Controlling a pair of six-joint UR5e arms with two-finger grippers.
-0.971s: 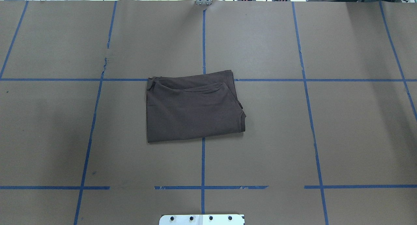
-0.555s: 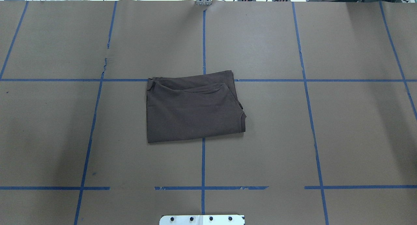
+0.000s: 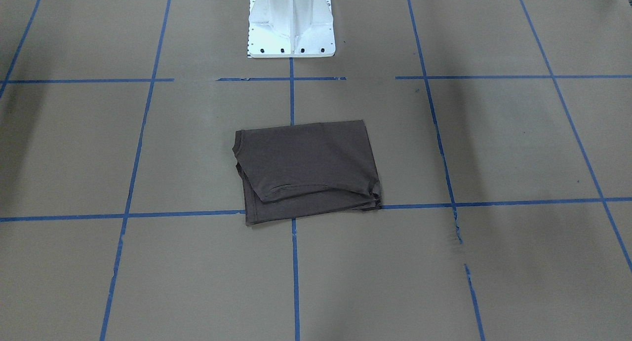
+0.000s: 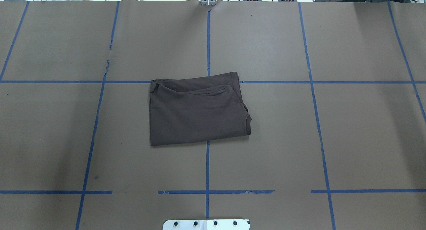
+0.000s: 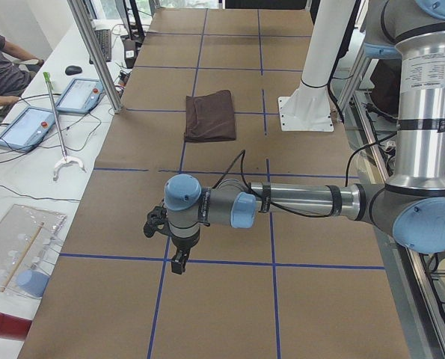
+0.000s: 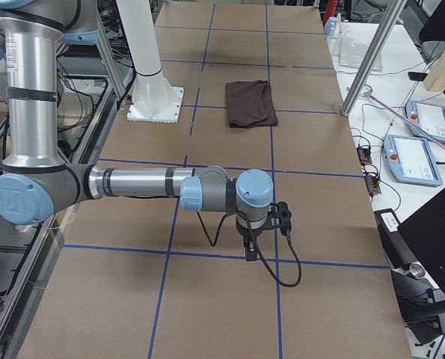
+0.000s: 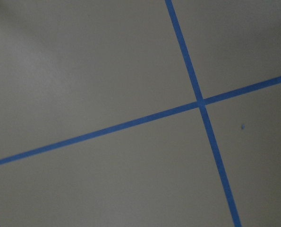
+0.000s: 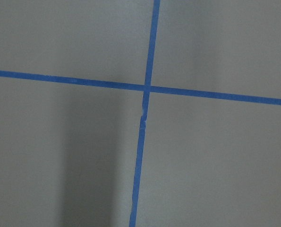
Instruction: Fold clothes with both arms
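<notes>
The clothes, one dark brown T-shirt (image 4: 198, 110), lie folded into a rough rectangle at the middle of the table, collar edge toward the view's right. The shirt also shows in the front view (image 3: 306, 168) and far off in both side views (image 5: 209, 114) (image 6: 250, 103). Neither arm touches it. My left arm (image 5: 297, 202) reaches out low over the table's left end, its gripper (image 5: 179, 262) pointing down above the paper. My right arm (image 6: 140, 183) does the same at the right end, gripper (image 6: 250, 248) pointing down. I cannot tell whether either gripper is open or shut. Both wrist views show only paper and tape.
Brown paper with a blue tape grid (image 4: 207, 170) covers the table. The white bolted pedestal (image 3: 291, 22) stands at the robot's side. A metal post (image 5: 95, 52), tablets (image 5: 26, 127) and a seated person (image 5: 1, 63) are beyond the far edge; a laptop (image 6: 435, 239) sits there too.
</notes>
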